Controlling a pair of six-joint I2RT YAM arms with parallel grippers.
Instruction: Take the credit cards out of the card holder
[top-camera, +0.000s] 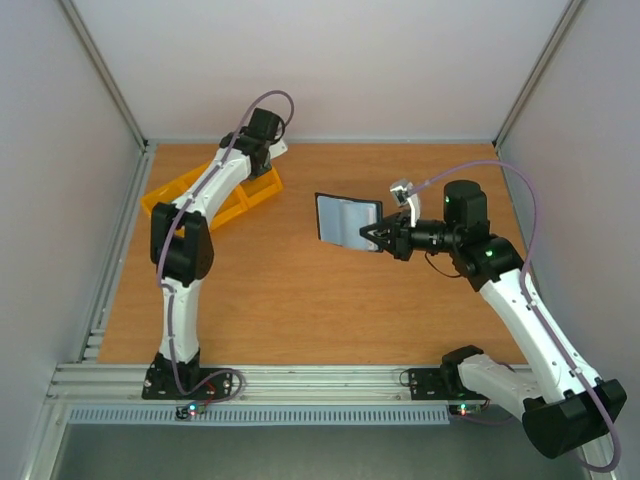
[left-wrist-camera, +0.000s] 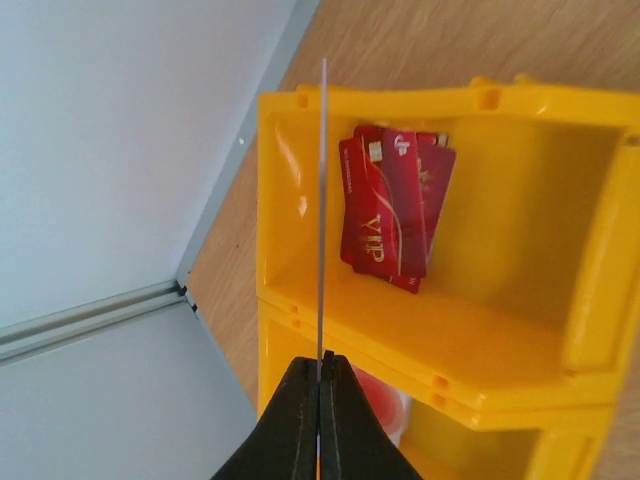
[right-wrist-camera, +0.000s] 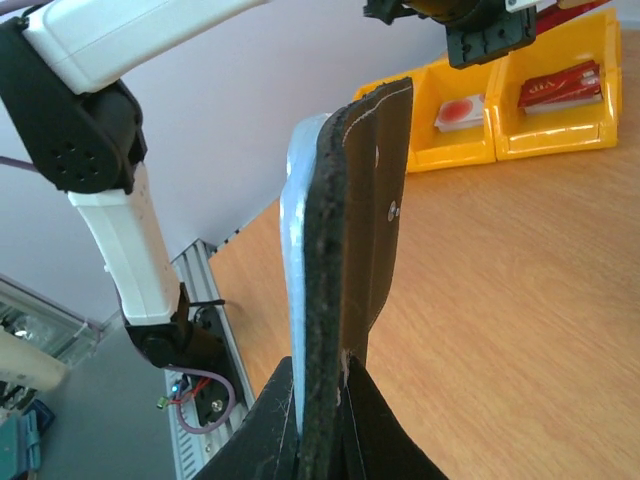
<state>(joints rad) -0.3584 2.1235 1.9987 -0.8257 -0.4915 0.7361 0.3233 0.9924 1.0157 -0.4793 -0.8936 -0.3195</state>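
Nearby, the bent right arm's right gripper (top-camera: 378, 238) points leftward, pinching the open card holder (top-camera: 345, 220) by its edge. Farther off, the outstretched left gripper (left-wrist-camera: 320, 372) clamps a thin card (left-wrist-camera: 323, 200) edge-on; beyond its jaws, red credit cards (left-wrist-camera: 395, 205) lie in a yellow bin (left-wrist-camera: 520, 340).

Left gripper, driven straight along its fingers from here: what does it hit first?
Either the yellow bin or the table top just beyond it; depth is unclear, so which comes first can't be told. The left gripper is shut on a thin card seen edge-on, whose tip points past the far rim of the compartment holding the red cards, just left of them.
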